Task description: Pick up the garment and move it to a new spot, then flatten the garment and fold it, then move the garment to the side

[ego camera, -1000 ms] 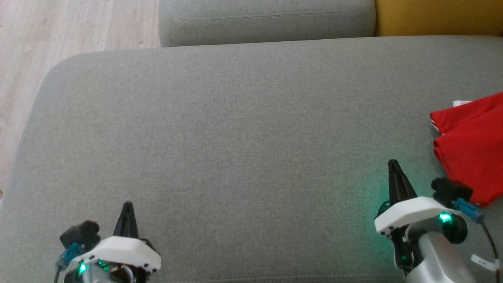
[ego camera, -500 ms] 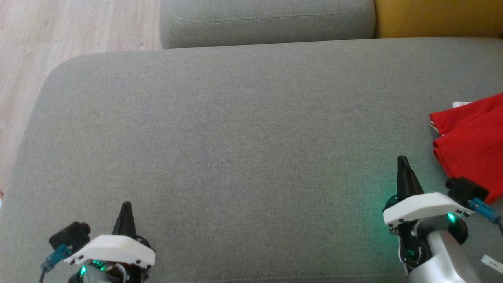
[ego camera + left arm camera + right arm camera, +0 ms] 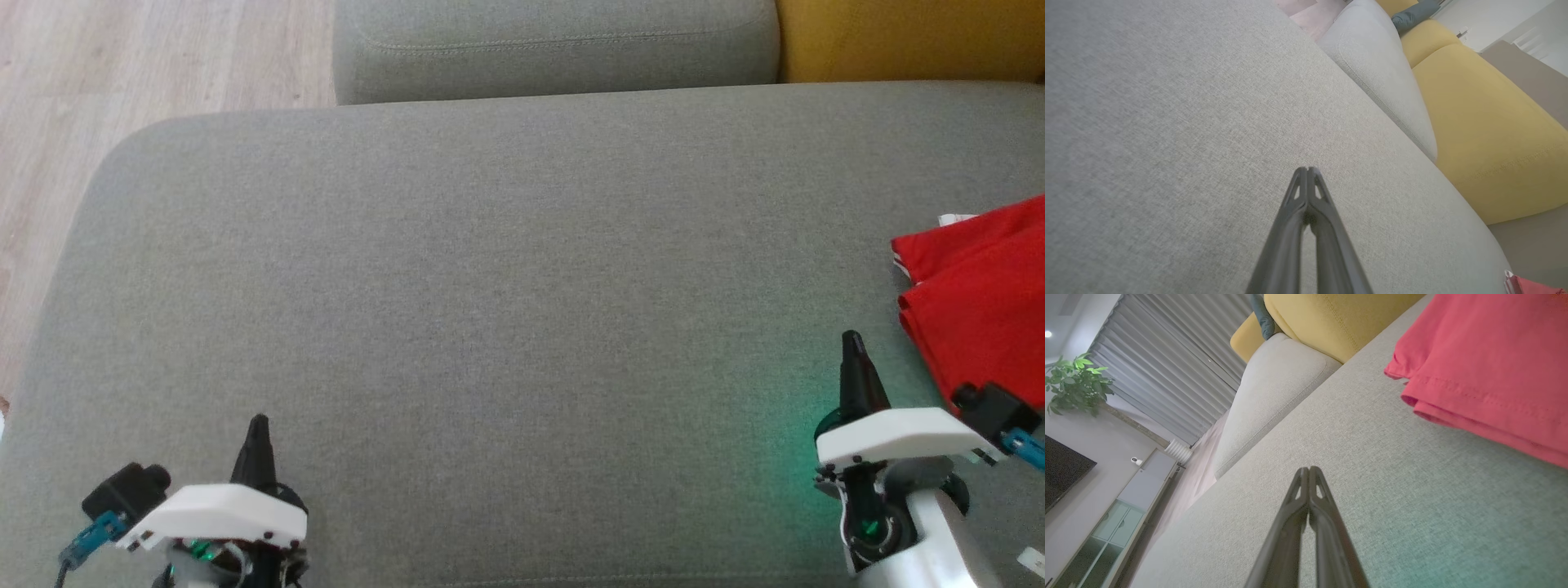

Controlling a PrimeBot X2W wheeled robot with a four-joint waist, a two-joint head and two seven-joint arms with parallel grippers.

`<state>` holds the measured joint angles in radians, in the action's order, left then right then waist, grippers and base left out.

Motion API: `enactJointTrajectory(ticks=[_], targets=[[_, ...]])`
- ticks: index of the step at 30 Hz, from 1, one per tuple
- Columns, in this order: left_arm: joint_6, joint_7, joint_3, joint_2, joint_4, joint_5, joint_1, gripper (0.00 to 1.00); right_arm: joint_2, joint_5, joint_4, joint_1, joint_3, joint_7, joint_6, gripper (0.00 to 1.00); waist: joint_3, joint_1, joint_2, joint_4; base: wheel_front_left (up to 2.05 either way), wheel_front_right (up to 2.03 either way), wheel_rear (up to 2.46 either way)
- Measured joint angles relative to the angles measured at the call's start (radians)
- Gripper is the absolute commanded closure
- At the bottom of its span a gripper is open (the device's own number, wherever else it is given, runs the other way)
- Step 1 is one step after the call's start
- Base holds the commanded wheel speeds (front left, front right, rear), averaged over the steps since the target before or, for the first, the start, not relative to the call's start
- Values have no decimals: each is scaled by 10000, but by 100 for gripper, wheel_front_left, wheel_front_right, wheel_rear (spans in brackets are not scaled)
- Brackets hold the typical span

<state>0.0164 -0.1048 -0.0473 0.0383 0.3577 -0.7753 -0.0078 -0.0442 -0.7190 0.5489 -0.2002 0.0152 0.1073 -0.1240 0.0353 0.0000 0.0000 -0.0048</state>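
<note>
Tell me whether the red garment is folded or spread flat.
Folded. The red garment lies on the grey cushion in doubled layers; the right wrist view shows stacked hemmed edges. Part is off frame.

Grey sofa seat (image 3: pixel 490 269) — red garment (image 3: pixel 980 302) on it.

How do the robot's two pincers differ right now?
The right pincer is close beside the red garment; the left pincer is far across the grey seat from it. The right pincer reaches further forward than the left pincer. Both are shut and empty.
</note>
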Motion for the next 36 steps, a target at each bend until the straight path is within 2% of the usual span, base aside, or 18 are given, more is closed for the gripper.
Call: enactJointTrajectory(ticks=[36], targets=[[-621, 1007, 604, 0, -341, -3843, -188, 100, 0, -4079, -1225, 488, 558, -993, 0, 100, -151, 0, 0, 22, 0, 0, 0]])
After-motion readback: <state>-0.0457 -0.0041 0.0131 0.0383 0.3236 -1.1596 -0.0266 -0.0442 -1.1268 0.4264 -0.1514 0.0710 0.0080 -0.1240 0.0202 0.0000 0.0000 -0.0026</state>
